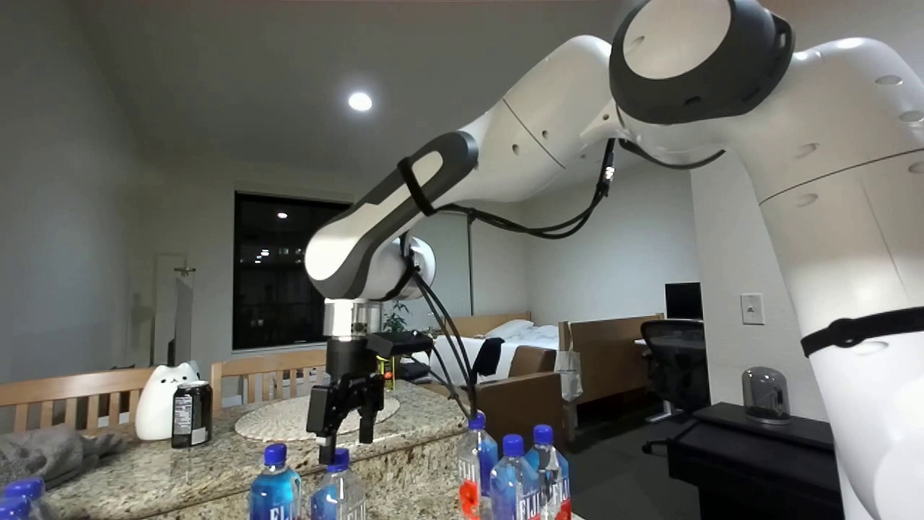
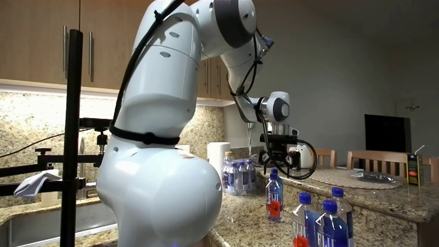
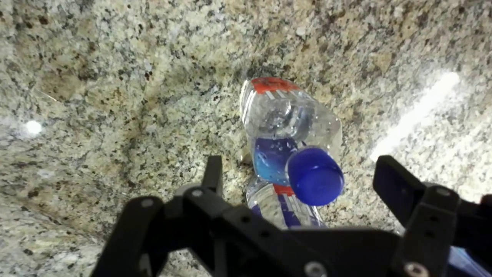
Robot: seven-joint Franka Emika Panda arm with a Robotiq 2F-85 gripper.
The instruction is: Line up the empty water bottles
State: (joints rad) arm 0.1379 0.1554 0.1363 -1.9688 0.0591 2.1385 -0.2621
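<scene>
Spread wide and pointing straight down, the gripper [image 1: 348, 439] hangs from the white arm [image 1: 534, 137] above the lower level of the counter [image 2: 236, 216]. From the wrist view I see its fingers [image 3: 213, 173] standing apart on either side of a blue cap [image 3: 317, 179], with nothing held; whether either one touches the cap I can't tell. That cap sits on an upright clear bottle [image 3: 286, 115] with a red-orange label [image 3: 271, 84], and a second bottle [image 3: 269, 202] stands right next to it, partly hidden by the gripper.

In both exterior views, three bottles [image 2: 329, 224] with blue caps stand bunched in a loose triangle, apart from that pair. In an exterior view, a cluster of blue-capped bottles [image 2: 242, 178] stands close together near a paper towel roll [image 2: 217, 154], with a tan-capped bottle [image 2: 228, 157] among them.

Up on the counter's raised level, a white cat-shaped figure [image 1: 155, 404] has a black can [image 1: 192, 412] just beside it, a round woven mat [image 1: 278, 422] lies near them, and a drink carton [image 2: 415, 168] with a straw [image 2: 419, 149] stands close to the mat. A gray cloth [image 1: 43, 455] lies crumpled near the figure.
</scene>
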